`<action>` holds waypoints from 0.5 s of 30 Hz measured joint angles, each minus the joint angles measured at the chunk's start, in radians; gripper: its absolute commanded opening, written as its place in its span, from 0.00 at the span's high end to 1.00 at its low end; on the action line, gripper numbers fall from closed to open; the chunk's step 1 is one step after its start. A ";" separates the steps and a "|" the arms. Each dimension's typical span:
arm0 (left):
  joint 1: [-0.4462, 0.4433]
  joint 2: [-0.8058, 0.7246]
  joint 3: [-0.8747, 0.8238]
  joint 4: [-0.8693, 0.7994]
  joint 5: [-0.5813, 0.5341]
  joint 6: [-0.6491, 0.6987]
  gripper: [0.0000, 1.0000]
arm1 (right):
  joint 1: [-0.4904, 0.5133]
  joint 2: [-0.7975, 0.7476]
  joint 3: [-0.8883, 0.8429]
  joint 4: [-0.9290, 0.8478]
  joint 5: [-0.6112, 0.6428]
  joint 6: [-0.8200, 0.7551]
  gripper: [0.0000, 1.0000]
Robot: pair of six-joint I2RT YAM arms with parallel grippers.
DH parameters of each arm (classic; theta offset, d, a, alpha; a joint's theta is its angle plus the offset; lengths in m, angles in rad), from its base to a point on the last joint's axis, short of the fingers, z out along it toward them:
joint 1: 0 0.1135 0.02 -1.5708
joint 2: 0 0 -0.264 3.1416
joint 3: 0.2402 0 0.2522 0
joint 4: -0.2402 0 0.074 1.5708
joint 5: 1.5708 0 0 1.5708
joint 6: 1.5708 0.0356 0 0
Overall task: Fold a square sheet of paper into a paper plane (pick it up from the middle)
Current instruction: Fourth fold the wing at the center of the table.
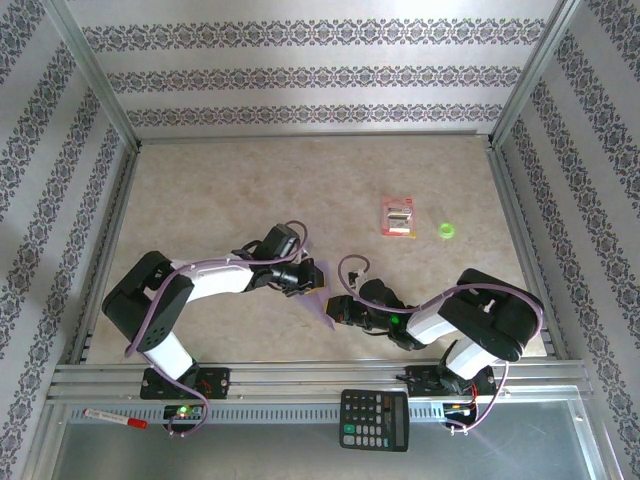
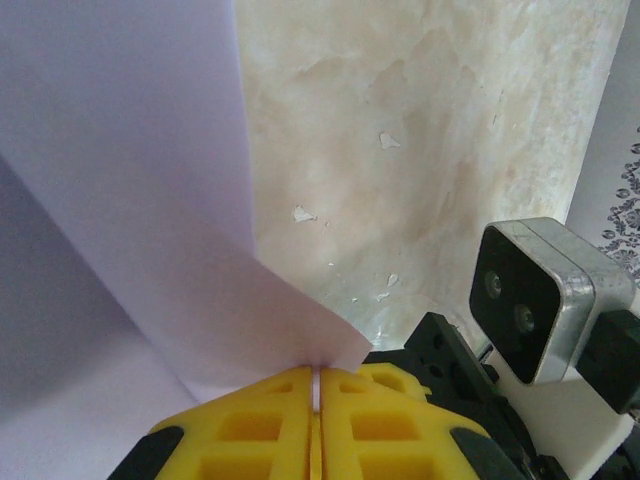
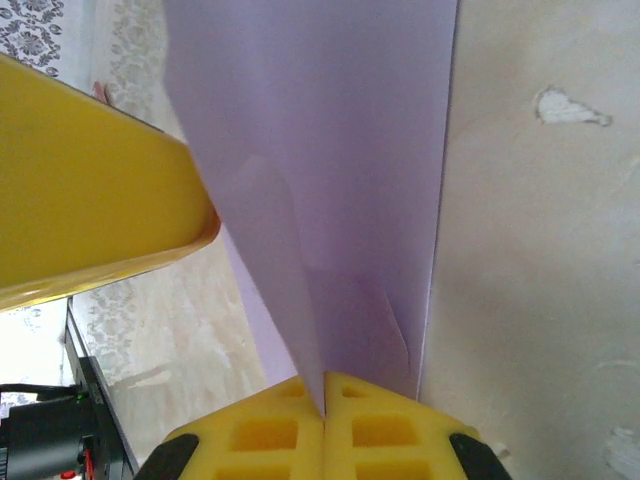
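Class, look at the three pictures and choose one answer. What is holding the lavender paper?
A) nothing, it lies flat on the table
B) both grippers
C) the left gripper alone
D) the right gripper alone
B: the left gripper is shut on a corner of the lavender paper, and the right gripper is shut on another part of it.

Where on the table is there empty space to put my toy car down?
The far left of the table, between the back wall and the left arm, is bare. So is the strip behind the packet and ring. It is crowded in the near middle, where the left hand and right hand both pinch the paper.
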 measured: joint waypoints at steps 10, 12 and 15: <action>0.000 0.061 0.032 0.000 0.004 0.018 0.90 | -0.005 0.013 -0.006 0.028 -0.001 0.015 0.94; 0.000 0.075 0.033 0.001 0.006 0.020 0.90 | -0.006 0.015 -0.006 0.030 -0.001 0.016 0.94; 0.000 0.097 0.034 0.001 0.006 0.021 0.90 | -0.006 0.020 -0.010 0.042 -0.001 0.016 0.94</action>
